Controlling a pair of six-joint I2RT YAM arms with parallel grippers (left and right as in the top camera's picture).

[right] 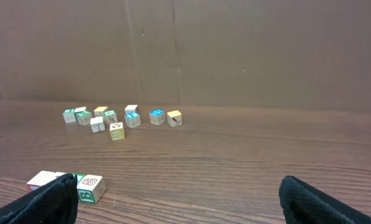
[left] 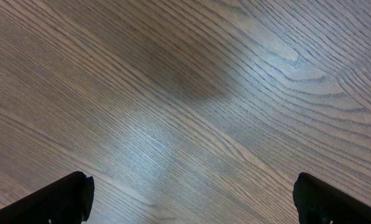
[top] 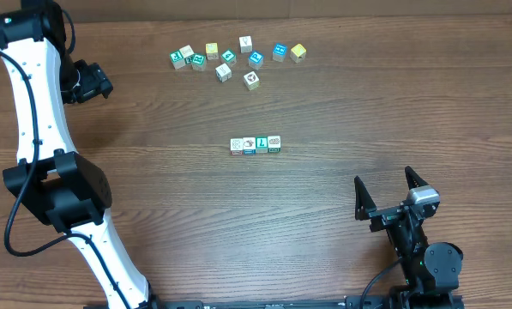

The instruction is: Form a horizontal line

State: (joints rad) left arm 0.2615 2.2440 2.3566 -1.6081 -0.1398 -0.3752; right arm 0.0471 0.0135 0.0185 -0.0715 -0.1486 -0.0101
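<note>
Lying edge to edge, the horizontal line (top: 256,145) of four cubes runs left-right on the surface (top: 178,189) overhead, well apart from the loose cluster (top: 230,58); the right pincer (top: 391,184) gapes. Left wrist: the left pincer (left: 191,190) gapes too. Right wrist: the line's end shows lower left.

Left arm (top: 33,112): white link shells, black joint housings, black cable (top: 7,225) running alongside. Right arm (top: 414,245): black throughout, grey block (top: 424,196) at wrist. Right gripper (top: 382,177): black, pointed fingers (top: 361,196). Left gripper (left: 194,196): likewise black.

Horizontal line (right: 91,188) — half behind finger (right: 45,202)
</note>
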